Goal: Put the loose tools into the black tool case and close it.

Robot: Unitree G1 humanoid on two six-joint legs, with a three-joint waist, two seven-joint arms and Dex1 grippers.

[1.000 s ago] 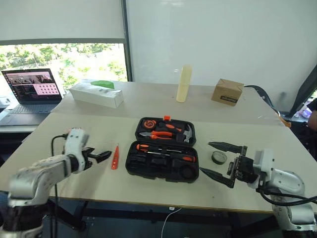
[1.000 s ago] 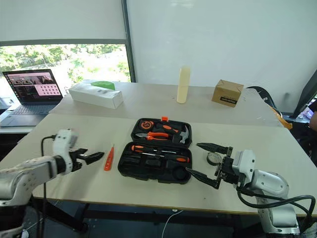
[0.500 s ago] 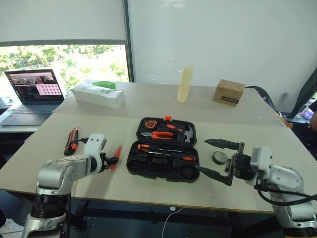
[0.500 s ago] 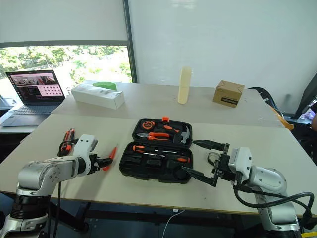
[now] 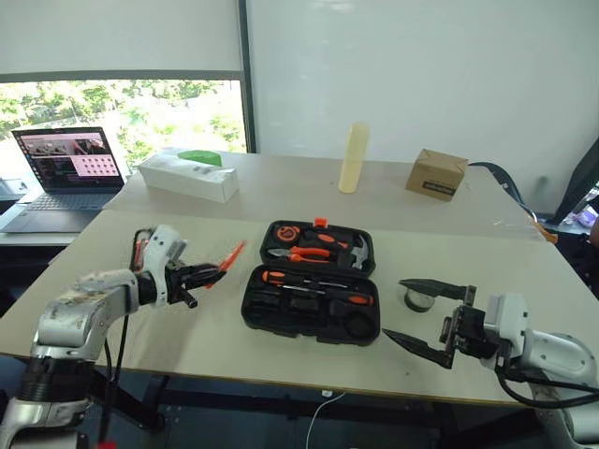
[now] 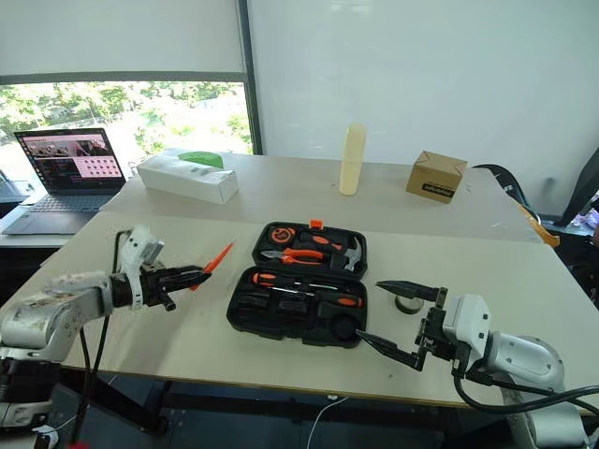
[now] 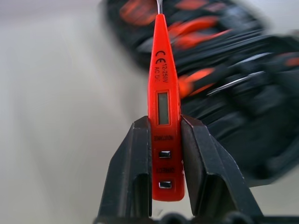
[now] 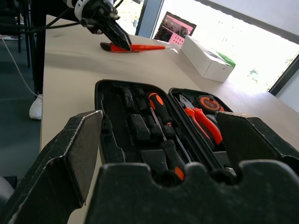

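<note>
Our left tool [image 7: 164, 154] has its fingers clamped on the orange tester screwdriver [image 7: 163, 100], held above the worktop [image 5: 215, 332] left of the open black tool case [image 5: 314, 290], while our right tool [image 5: 426, 313] gapes wide and empty near the case's right.

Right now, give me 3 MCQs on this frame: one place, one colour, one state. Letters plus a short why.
1. Where is the small black tape roll?
A. on the table, right of the black tool case
B. inside the case
C. on the laptop

2. What colour is the tester screwdriver in the left gripper?
A. blue
B. orange-red
C. green

3. How is the right gripper?
A. shut on a tool
B. open, holding nothing
C. resting inside the case

Answers:
1 A: it lies on the table beside the case's right edge.
2 B: the left wrist view shows its orange-red body.
3 B: its jaws stand wide apart near the case.
</note>
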